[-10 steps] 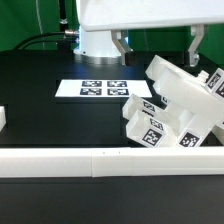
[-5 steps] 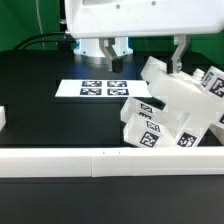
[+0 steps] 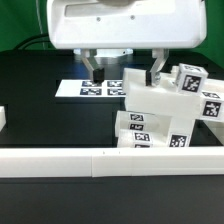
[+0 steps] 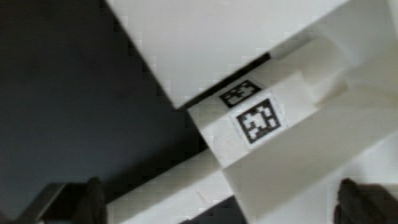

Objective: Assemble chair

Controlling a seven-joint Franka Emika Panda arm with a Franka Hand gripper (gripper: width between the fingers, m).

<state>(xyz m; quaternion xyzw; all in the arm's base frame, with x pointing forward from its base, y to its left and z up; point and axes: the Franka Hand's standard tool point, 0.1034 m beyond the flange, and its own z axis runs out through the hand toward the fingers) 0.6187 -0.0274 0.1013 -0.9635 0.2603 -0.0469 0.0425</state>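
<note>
The gripper (image 3: 124, 74), jaws spread wide and empty, presses on the chair (image 3: 160, 115) with one finger. The chair stands on the table (image 3: 30, 95) behind the border wall (image 3: 60, 160), offset toward the exterior view's right. In the wrist view its tagged bar (image 4: 258, 118) runs slantwise to the finger line.

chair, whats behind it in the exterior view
The marker board lies behind the chair; its end toward the exterior view's right is covered by the chair, as is the black table there.
</note>
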